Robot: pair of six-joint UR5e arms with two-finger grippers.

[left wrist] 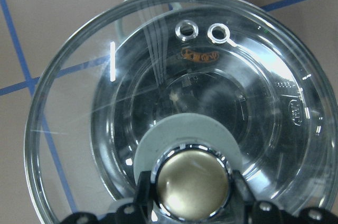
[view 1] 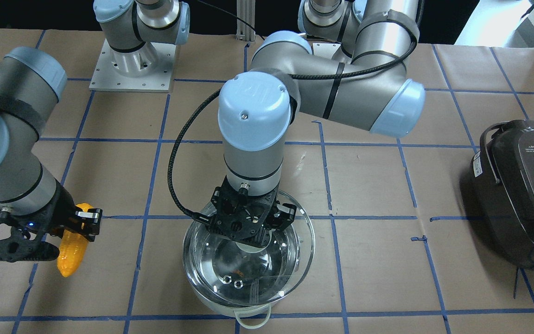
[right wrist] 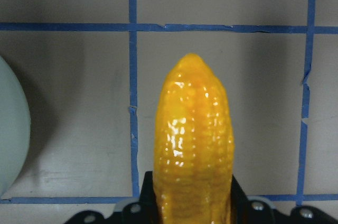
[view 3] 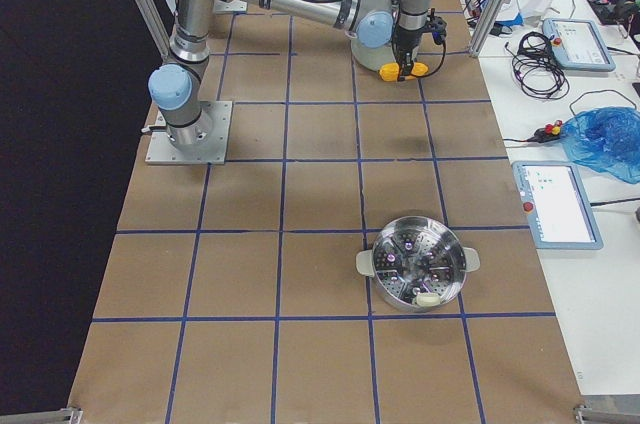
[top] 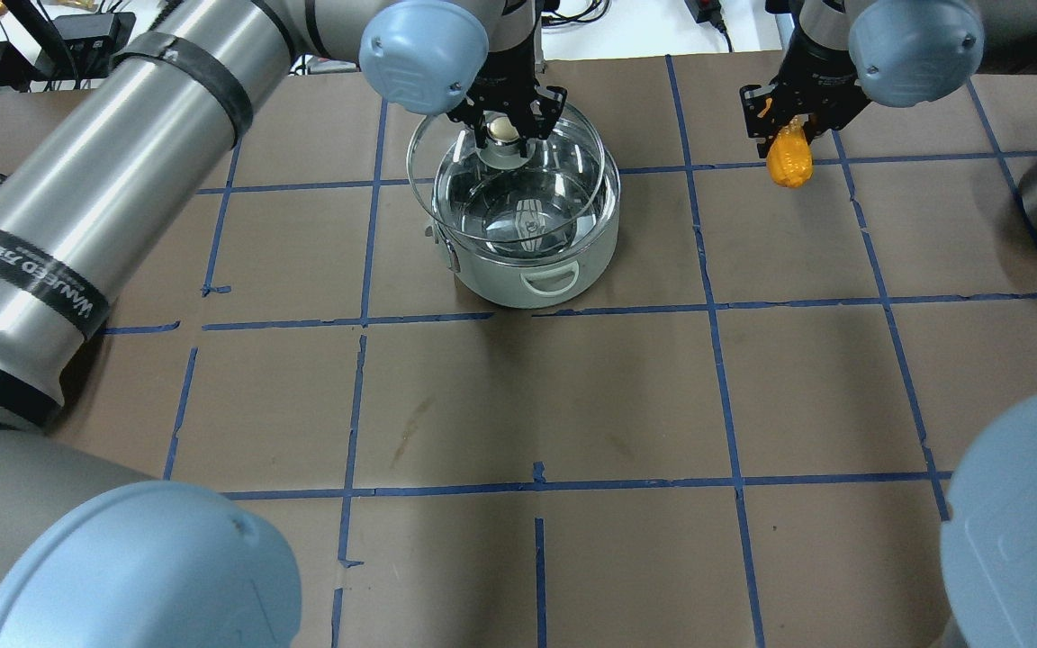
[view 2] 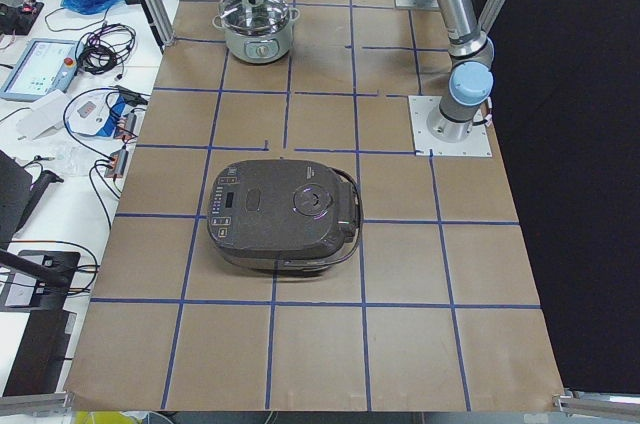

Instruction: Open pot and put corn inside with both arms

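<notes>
Showing both arms engaged at the far side of the brown, blue-taped table (top: pixel 572 405), as seen from the overhead view.

Left gripper (top: pixel 505 126): points straight down over the stainless-steel pot (top: pixel 491 279). Its black fingers (left wrist: pixel 143 202) are clamped on either side of the brass-coloured knob (left wrist: pixel 193 186) at the centre of the glass lid (view 1: pixel 290 260). The lid does not sit square on the pot: its rim overhangs the pot's wall toward the robot's left, and the tape lines show through the overhanging glass. Whether the lid's rim touches the pot anywhere cannot be told. One white loop handle (top: pixel 547 279) of the pot faces the robot.

Right gripper (top: pixel 784 130): closed around the middle of the yellow-orange corn cob (top: pixel 789 160). The cob lies level across the fingers, its ridged kernels glossy in the wrist view (right wrist: pixel 193 145). The cob is to the robot's right of the pot, well apart from it and outside it.

Also on the table: a dark grey rice cooker (view 1: pixel 522 195) well to the robot's left, and a steel steamer pot (view 3: pixel 418 269) well to its right.
</notes>
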